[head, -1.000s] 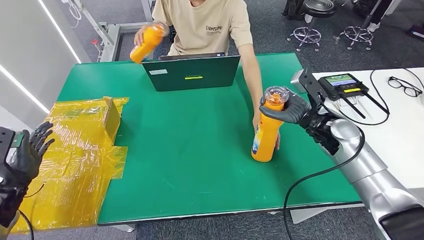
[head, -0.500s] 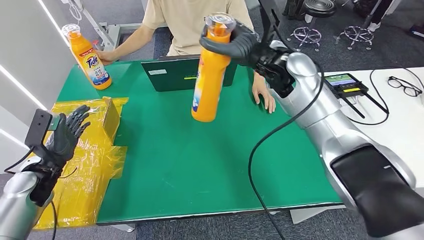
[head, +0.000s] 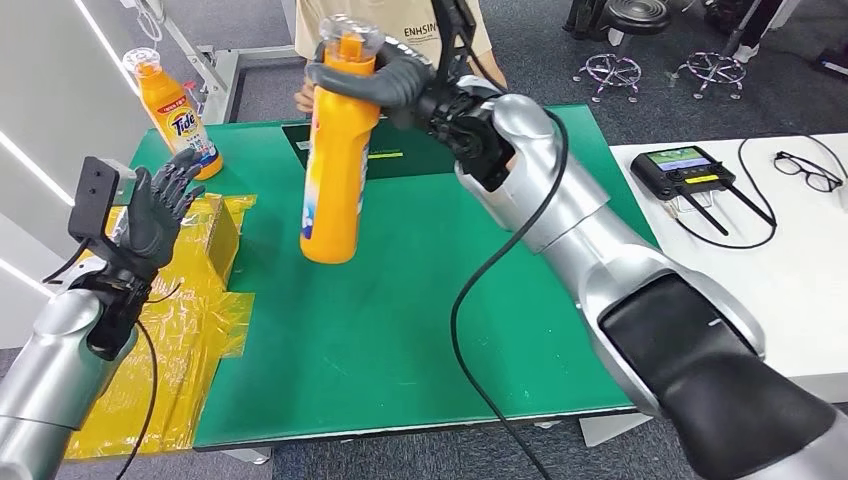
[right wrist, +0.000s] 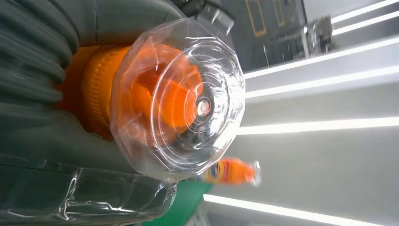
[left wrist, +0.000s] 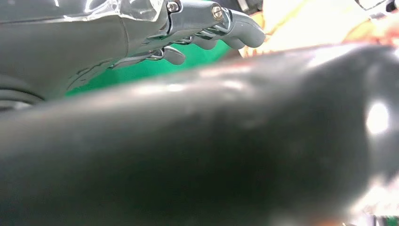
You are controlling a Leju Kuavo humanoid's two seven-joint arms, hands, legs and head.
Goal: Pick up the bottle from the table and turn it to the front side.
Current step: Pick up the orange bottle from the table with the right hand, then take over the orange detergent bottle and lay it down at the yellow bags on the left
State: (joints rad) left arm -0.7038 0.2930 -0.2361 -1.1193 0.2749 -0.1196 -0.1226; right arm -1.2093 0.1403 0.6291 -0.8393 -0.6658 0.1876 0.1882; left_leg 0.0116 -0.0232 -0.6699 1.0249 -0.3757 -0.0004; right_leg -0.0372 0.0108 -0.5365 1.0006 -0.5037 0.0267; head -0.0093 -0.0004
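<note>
Bottle (head: 335, 170), orange with clear cap, hangs gripped at its neck by right hand (head: 385, 80).

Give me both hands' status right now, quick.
Left hand: open, fingers spread, holding nothing, raised over the yellow plastic.
Right hand: gripping the orange bottle by its neck, lifted off the green table.

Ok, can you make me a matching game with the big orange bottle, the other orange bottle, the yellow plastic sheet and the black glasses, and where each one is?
Things:
1. big orange plastic bottle with a clear cap
2. second orange bottle with a Tide label
3. crinkly yellow plastic sheet
4. black-framed glasses

Places:
A. on the white table
B. standing at the green table's far left corner
C. in the air, held by the right hand
D. spread over the green table's left edge

Pairs: 1-C, 2-B, 3-D, 4-A
</note>
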